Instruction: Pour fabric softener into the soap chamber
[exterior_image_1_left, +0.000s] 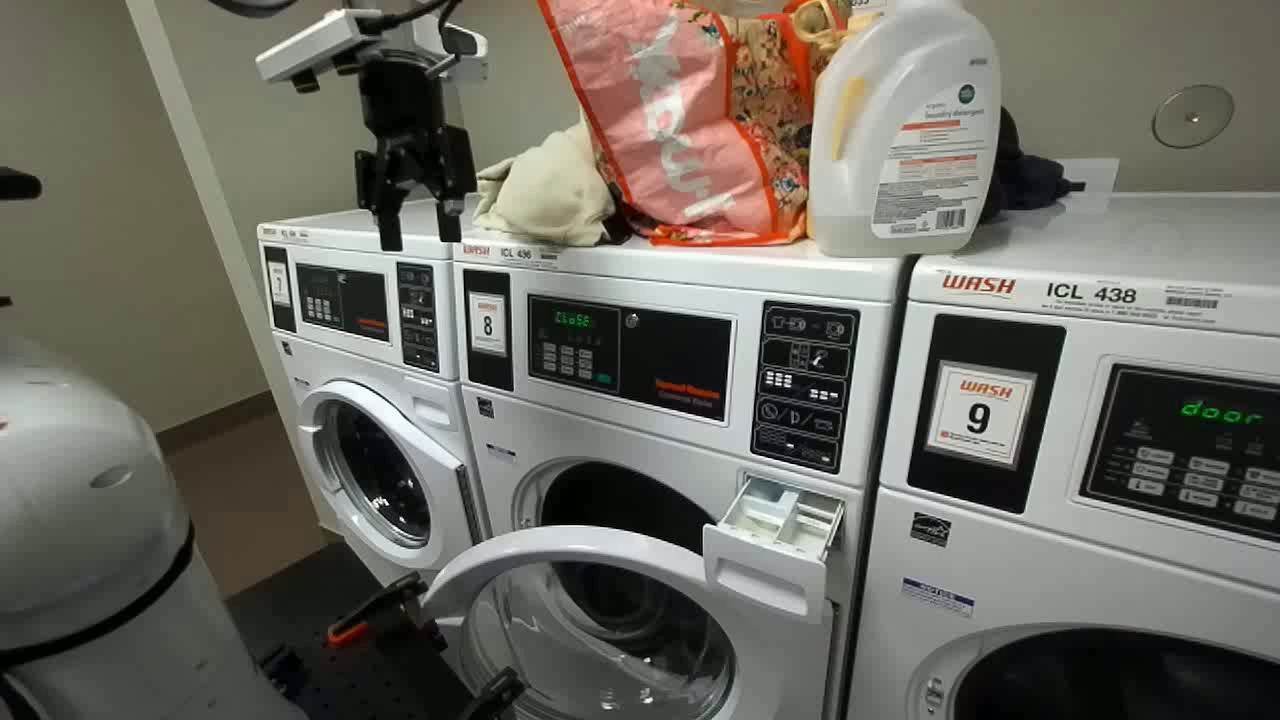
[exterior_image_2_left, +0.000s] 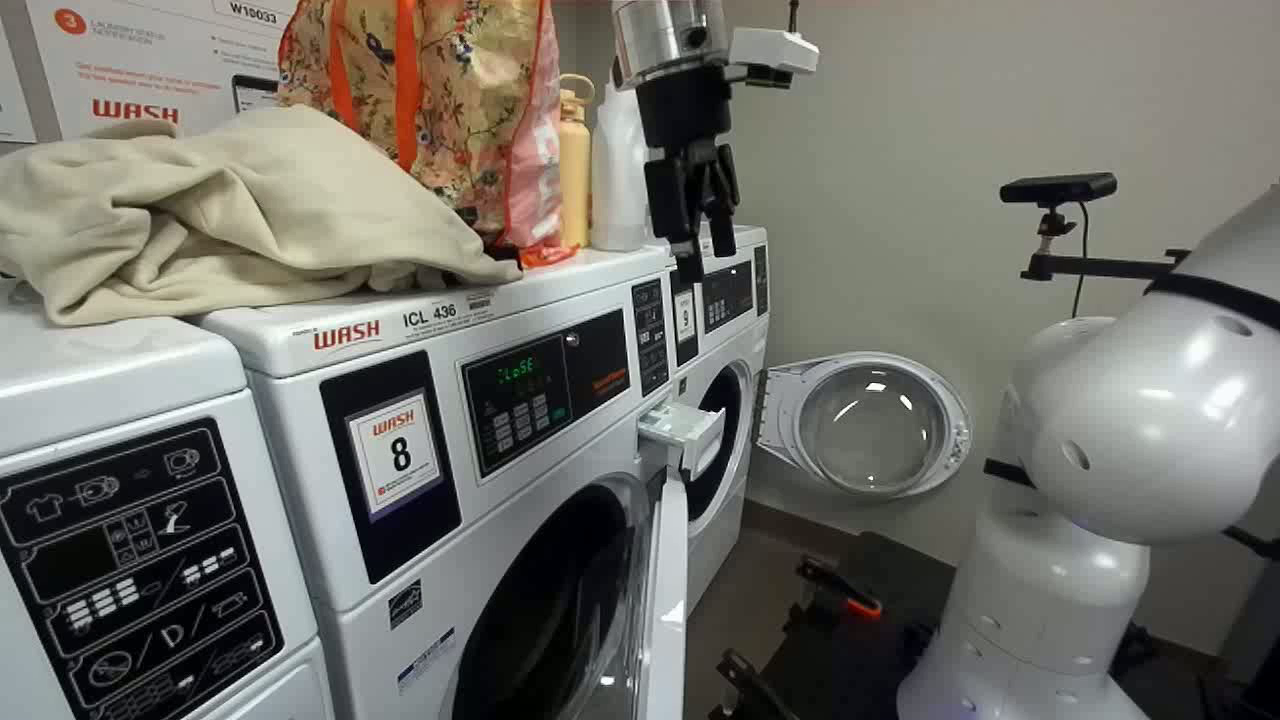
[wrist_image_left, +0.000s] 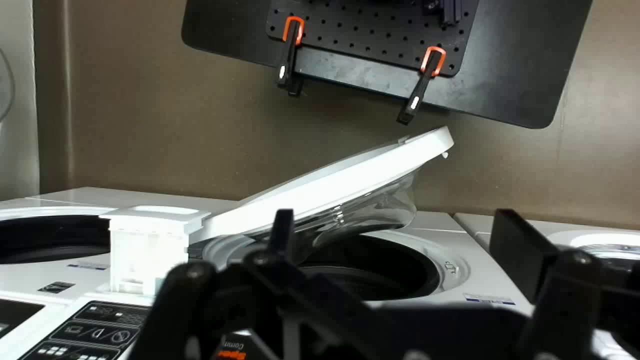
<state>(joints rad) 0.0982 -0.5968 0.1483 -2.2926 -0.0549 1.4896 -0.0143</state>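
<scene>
White jug (exterior_image_1_left: 910, 130) atop washers (exterior_image_1_left: 690, 265), soap drawer (exterior_image_1_left: 768, 555) out, inside unclear; gripper (wrist_image_left: 395, 226) spread wide w/ nothing btwn jaws

In an exterior view, my gripper (exterior_image_2_left: 707, 258) covers part of the laundry detergent (exterior_image_2_left: 620, 190) behind it. In both exterior views, the frame's top edge crops the patterned bag (exterior_image_1_left: 690, 130) beyond the tool. In the wrist view, the gripper's blurred base leaves me a scrap of control panel (wrist_image_left: 239, 345) beneath it; beside the tool, I lose most detail inside the soap chamber (wrist_image_left: 150, 245) to glare.
</scene>
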